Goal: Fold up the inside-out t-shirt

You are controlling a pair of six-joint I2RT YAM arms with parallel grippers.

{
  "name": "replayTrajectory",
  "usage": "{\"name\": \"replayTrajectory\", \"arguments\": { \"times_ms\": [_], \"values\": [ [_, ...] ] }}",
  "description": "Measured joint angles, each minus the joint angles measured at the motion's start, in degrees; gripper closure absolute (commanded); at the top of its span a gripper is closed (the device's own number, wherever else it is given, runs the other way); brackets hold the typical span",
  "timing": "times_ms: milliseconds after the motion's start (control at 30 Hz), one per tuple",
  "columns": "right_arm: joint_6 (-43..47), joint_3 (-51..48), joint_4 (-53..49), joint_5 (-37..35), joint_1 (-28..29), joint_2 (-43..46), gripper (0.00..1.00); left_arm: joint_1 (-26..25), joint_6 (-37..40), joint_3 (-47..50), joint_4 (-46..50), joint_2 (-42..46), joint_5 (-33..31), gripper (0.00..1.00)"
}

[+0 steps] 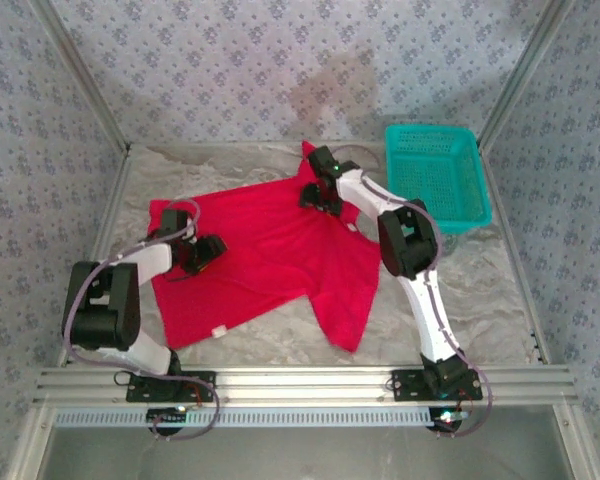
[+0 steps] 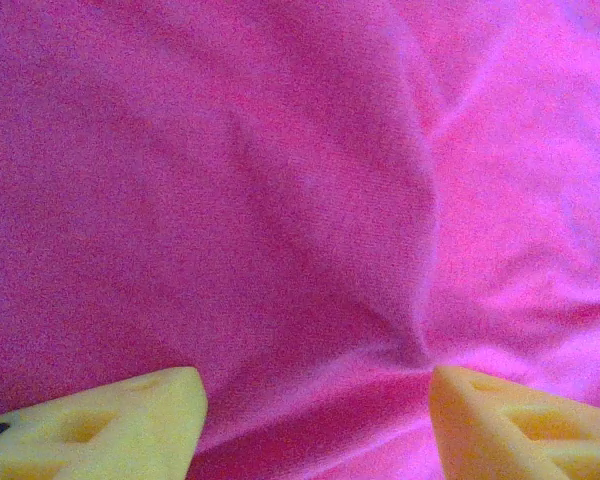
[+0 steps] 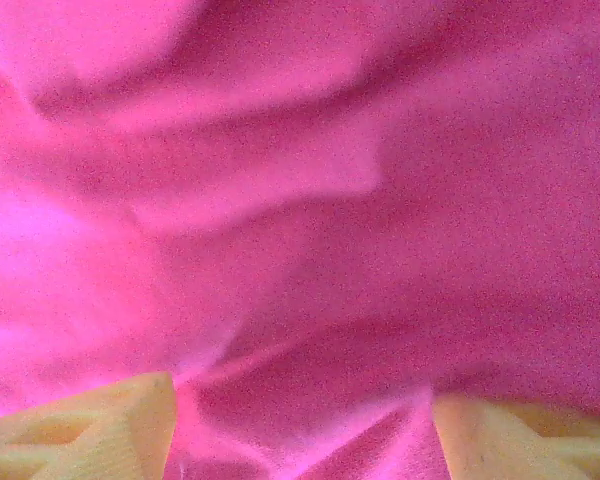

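Progress on the actual folding looks close to zero. The red t-shirt (image 1: 270, 250) lies spread out mostly flat in the middle of the table (image 1: 480, 300), with no fold in it that I can spot. The teal basket (image 1: 435, 175) sits off by the far right corner. Left jaws are down on the left part of the shirt, and right jaws are up at its far edge (can't say from above which part that is). Left fingertips (image 2: 130, 425) are spread apart on the cloth with creases running into the gap, and the right fingertips (image 3: 90, 430) are the same, so probably nothing pinched yet. Can't tell if it's inside out. Every fold is left to do
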State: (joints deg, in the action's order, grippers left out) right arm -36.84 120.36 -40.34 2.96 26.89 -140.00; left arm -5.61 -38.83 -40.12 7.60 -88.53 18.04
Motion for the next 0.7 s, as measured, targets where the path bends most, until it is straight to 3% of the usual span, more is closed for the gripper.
{"name": "replayTrajectory", "arguments": {
  "times_ms": [100, 167, 267, 367, 467, 533, 700],
  "values": [
    [0.85, 18.16, -2.34, 1.36, -1.33, -10.54, 0.29, -9.14, -6.43, 5.16, -7.65, 2.71, -0.17, 0.40],
    [0.59, 26.86, -1.81, 3.06, -1.95, -15.85, 0.29, -19.39, -11.96, 7.69, -12.81, 3.72, -1.53, 0.40],
    [-1.18, 30.21, 0.74, 6.32, -2.23, -18.05, 0.29, -33.99, -18.86, 7.50, -16.85, 2.56, -3.78, 0.42],
    [-3.74, 32.04, 3.28, 11.41, -2.05, -19.26, 0.27, -45.27, -21.35, 2.05, -15.43, -1.70, -4.72, 0.41],
    [-4.35, 34.23, 4.22, 15.67, -1.84, -19.74, 0.23, -49.66, -19.65, -5.20, -9.99, -4.63, -4.66, 0.41],
    [-3.78, 33.79, 3.91, 17.40, -1.73, -18.21, 0.22, -49.68, -17.49, -8.79, -6.47, -4.39, -4.90, 0.41],
    [0.76, 13.70, 0.98, 16.41, -2.16, -1.14, 0.23, -41.05, -12.57, -11.72, 0.07, -0.48, -5.42, 0.46]
  ]
}}
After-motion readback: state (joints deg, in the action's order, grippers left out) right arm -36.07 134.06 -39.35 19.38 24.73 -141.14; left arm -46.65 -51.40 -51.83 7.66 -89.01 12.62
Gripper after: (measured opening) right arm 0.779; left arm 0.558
